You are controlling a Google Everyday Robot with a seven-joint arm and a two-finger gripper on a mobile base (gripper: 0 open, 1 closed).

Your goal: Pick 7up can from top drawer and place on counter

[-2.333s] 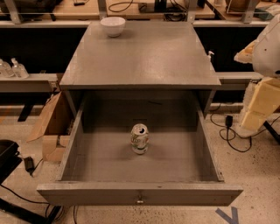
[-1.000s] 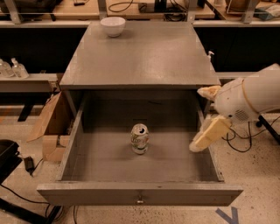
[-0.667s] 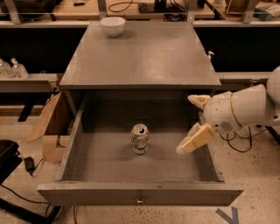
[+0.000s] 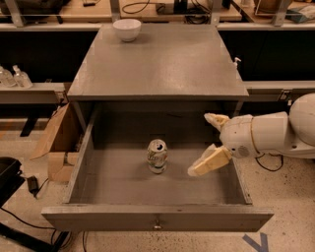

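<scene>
The 7up can stands upright on the floor of the open top drawer, near its middle. The drawer is pulled out toward me, with a small metal knob on its front panel. My gripper comes in from the right on a white arm and hangs over the drawer's right half, to the right of the can and apart from it. Its two cream fingers are spread open and hold nothing. The grey counter is the cabinet's top, behind and above the drawer.
A white ceramic bowl sits at the counter's back left corner. A pale workbench with cables runs behind. A cardboard box stands left of the cabinet, and clear bottles sit on a shelf at far left.
My arm has swung in from the right edge and moved left and lower over the drawer, closing on the can. The can has not moved.
</scene>
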